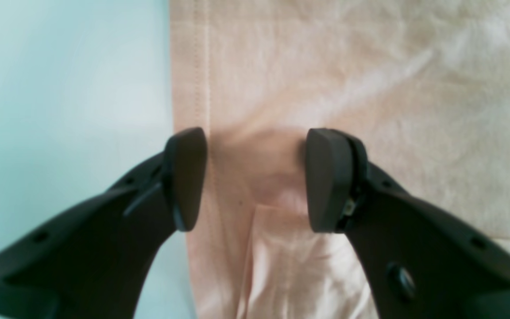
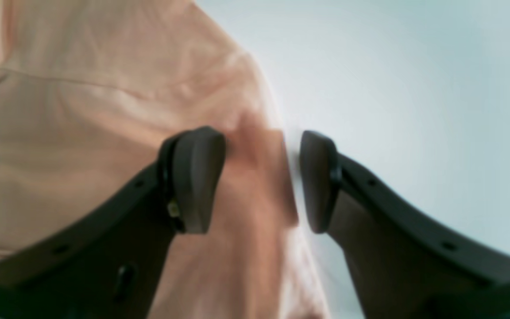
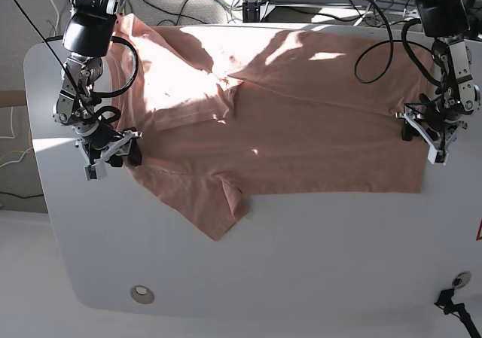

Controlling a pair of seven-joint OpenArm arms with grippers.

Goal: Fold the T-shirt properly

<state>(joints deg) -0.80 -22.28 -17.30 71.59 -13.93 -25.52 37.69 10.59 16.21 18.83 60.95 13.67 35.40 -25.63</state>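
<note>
The salmon-pink T-shirt (image 3: pixel 301 127) lies spread on the white table (image 3: pixel 301 263), partly folded, with a sleeve doubled over near the top left and a pointed flap at the front. Its yellow graphic is hidden. My right gripper (image 3: pixel 113 151) is at the shirt's left edge. In the right wrist view the right gripper (image 2: pixel 257 177) is open, with the cloth edge (image 2: pixel 259 177) between its jaws. My left gripper (image 3: pixel 423 131) is at the shirt's right edge. In the left wrist view the left gripper (image 1: pixel 257 177) is open astride the stitched hem (image 1: pixel 202 88), with a small raised fold between its jaws.
Cables (image 3: pixel 196 7) and frame legs lie behind the table's far edge. A round hole (image 3: pixel 141 294) sits near the table's front left corner. A black clamp with a cable (image 3: pixel 452 302) is at the front right.
</note>
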